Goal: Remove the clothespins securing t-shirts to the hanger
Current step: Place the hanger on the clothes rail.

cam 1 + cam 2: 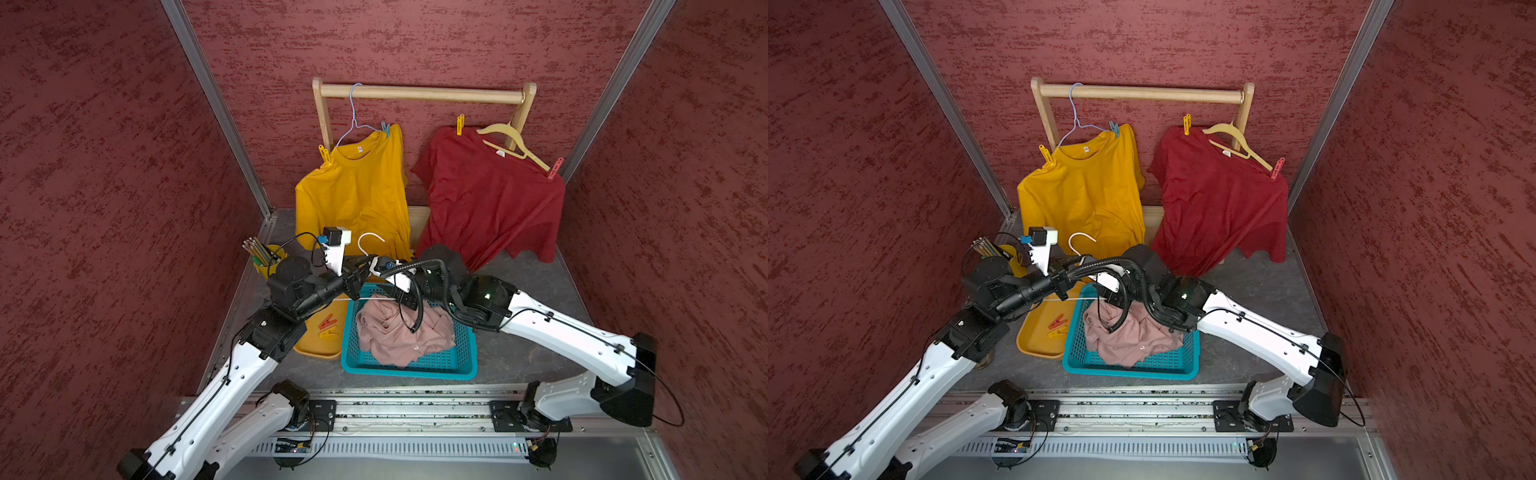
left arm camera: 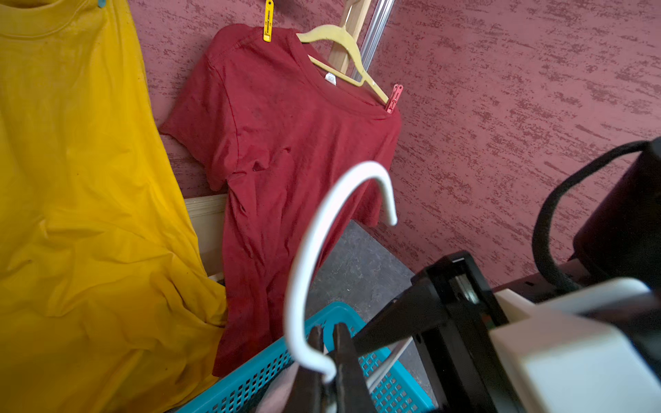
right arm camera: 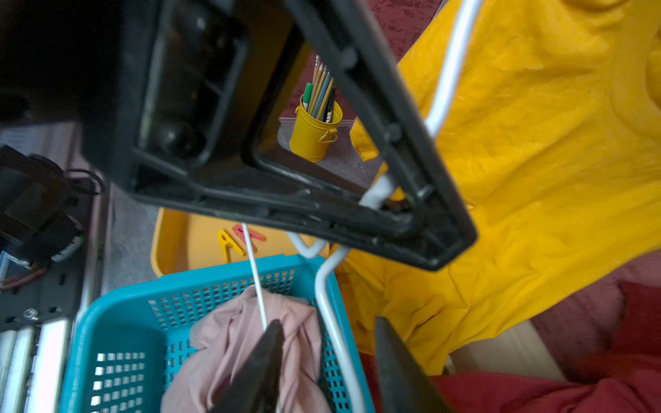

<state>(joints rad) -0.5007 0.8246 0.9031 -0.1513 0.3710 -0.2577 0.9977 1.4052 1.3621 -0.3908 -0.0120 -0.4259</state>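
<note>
A mustard t-shirt (image 1: 353, 191) hangs on a blue wire hanger (image 1: 353, 112), pinned by a yellow clothespin (image 1: 324, 155) and a blue clothespin (image 1: 385, 129). A dark red t-shirt (image 1: 490, 195) hangs on a cream hanger (image 1: 513, 143), held by a yellow clothespin (image 1: 460, 124) and a pink clothespin (image 1: 555, 169). The pale pink t-shirt (image 1: 399, 332) lies crumpled in the teal basket (image 1: 415, 368). My left gripper (image 2: 327, 332) is shut on the neck of a bare white hanger (image 2: 307, 243). My right gripper (image 3: 328, 321) is open, its jaws either side of that hanger's arm (image 3: 323, 286).
A yellow tray (image 1: 316, 349) left of the basket holds a red and a yellow clothespin (image 1: 327, 326). A yellow bucket of pencils (image 1: 266, 259) stands at the back left. The wooden rack (image 1: 419, 93) spans the back wall. Both wrists crowd together above the basket's far edge.
</note>
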